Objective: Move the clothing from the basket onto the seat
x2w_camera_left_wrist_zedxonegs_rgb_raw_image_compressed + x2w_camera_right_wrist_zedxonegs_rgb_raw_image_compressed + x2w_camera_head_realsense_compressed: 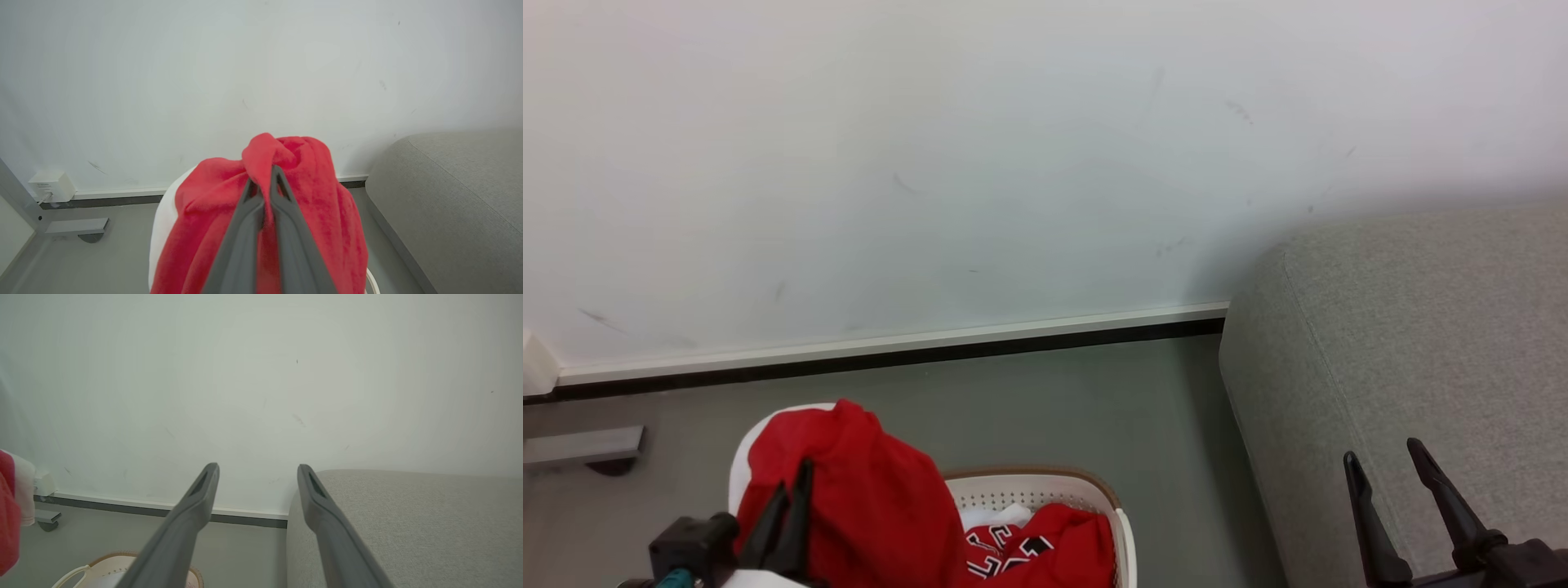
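Recorded red garment (866, 490) draped over the tips of left claw (265, 179), jaws clamped together on its fold, held above basket (1045, 488) and left of seat (1421, 327); noted lettered red jersey (1045, 547) lying in the basket, right claw (1381, 449) spread wide, empty, near the seat.

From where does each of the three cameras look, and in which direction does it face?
Head view: on the robot's head, facing forward and down at the wall, floor, basket and seat; left gripper and right gripper rise from the bottom edge.
Left wrist view: on the left wrist, looking along shut fingers pinching the red garment, toward the wall.
Right wrist view: on the right wrist, looking along open fingers toward the wall and the seat's corner.
Shared: all three show wall and seat.
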